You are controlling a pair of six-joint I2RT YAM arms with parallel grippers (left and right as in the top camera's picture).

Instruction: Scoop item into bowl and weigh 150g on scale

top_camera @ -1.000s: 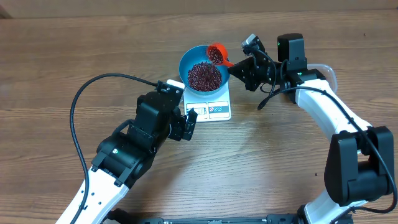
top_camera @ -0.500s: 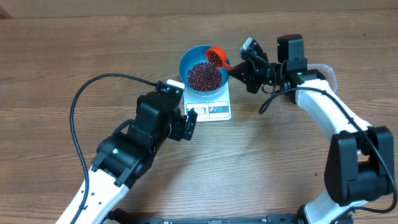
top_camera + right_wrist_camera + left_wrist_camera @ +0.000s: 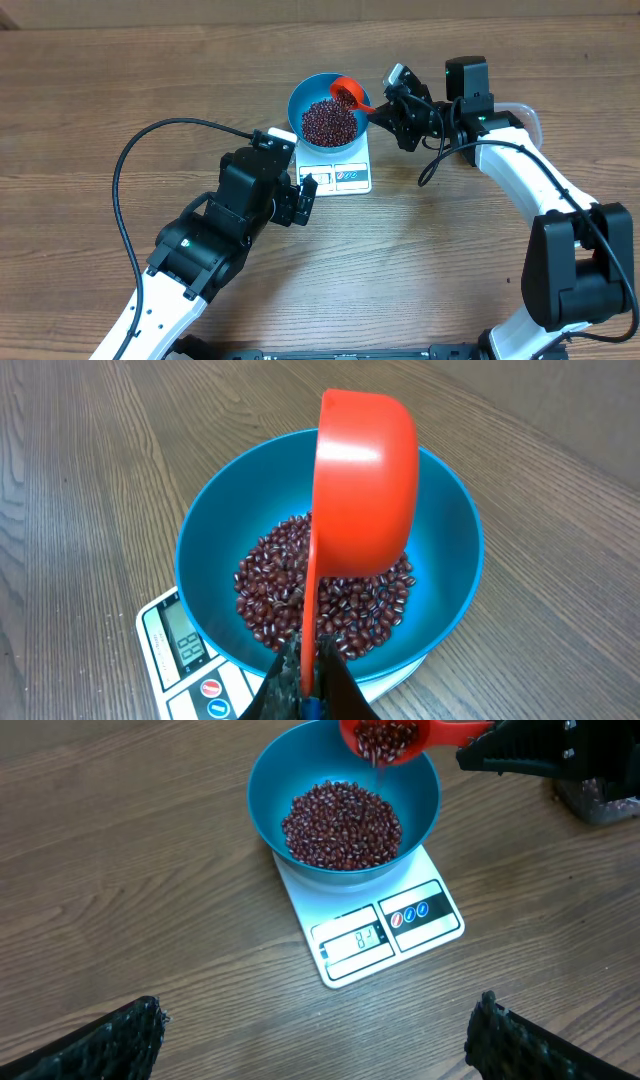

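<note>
Red plastic scoop (image 3: pixel 365 480) is what my right claw (image 3: pixel 303 685) has: its fingers are pinched tight on the thin handle, and the cup is tipped on its side above the far right rim of the blue bowl (image 3: pixel 296 104). From the left wrist camera I can see beans (image 3: pixel 342 824) heaped in the bowl and more of them inside the tilted cup.

The bowl stands on the far half of the white scale (image 3: pixel 343 178), which lies flat on the wooden desk (image 3: pixel 100 80). The display (image 3: pixel 355 940) is on the scale's near left. Its first digit is an 8, and the second looks like another 8 from the right wrist, though I can't read it surely from the left. Beside it are three round buttons (image 3: pixel 409 913), one red and two blue. I find no brand name anywhere.

My left claw (image 3: pixel 315 1040) hangs on the near side of the scale, well apart from it, fingers spread wide with nothing between them.
</note>
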